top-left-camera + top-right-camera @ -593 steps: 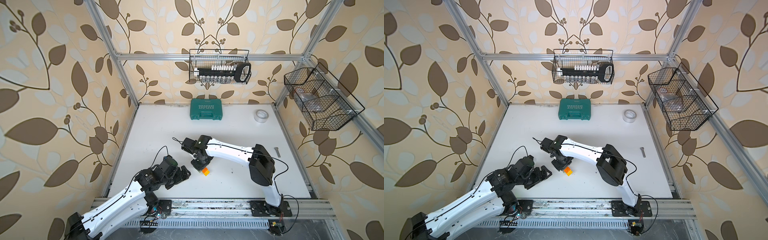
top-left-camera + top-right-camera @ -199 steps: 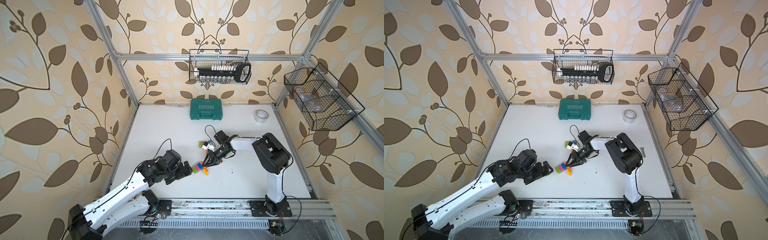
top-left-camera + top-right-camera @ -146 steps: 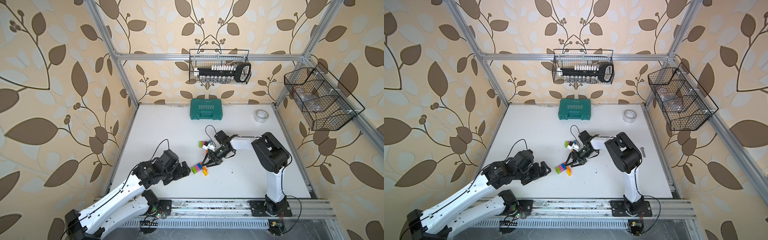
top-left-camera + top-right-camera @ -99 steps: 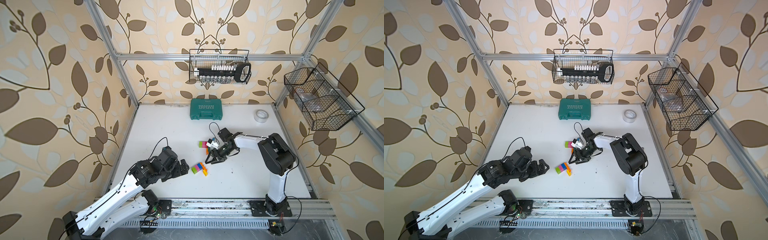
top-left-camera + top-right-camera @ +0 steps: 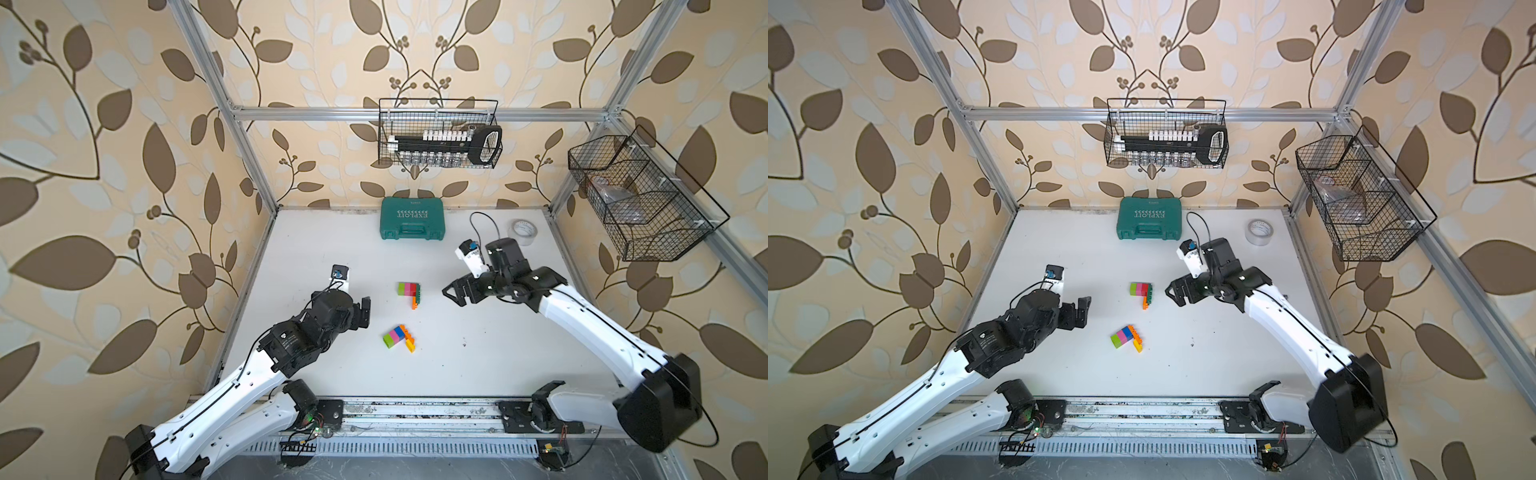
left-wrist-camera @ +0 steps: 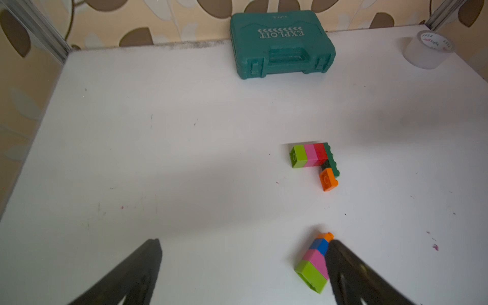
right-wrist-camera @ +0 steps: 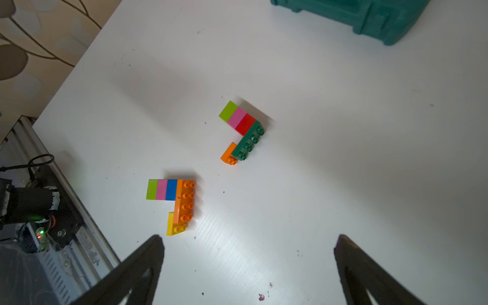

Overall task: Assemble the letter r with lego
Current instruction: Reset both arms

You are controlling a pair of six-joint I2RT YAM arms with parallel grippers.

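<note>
Two light, stiff lego clusters (image 5: 409,293) lie assembled and let go; nine-o'clock left gripper (image 5: 362,315), three-o'clock right gripper (image 5: 455,294) are gaping empty.

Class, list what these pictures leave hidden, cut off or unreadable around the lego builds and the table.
- Left wrist view: the yellow brick of the near lego build is hidden behind a finger of the left gripper.
- Right wrist view: the teal tool case is cut off by the picture's edge.
- In a top view: the side wire basket holds contents too blurred behind mesh to name.
</note>
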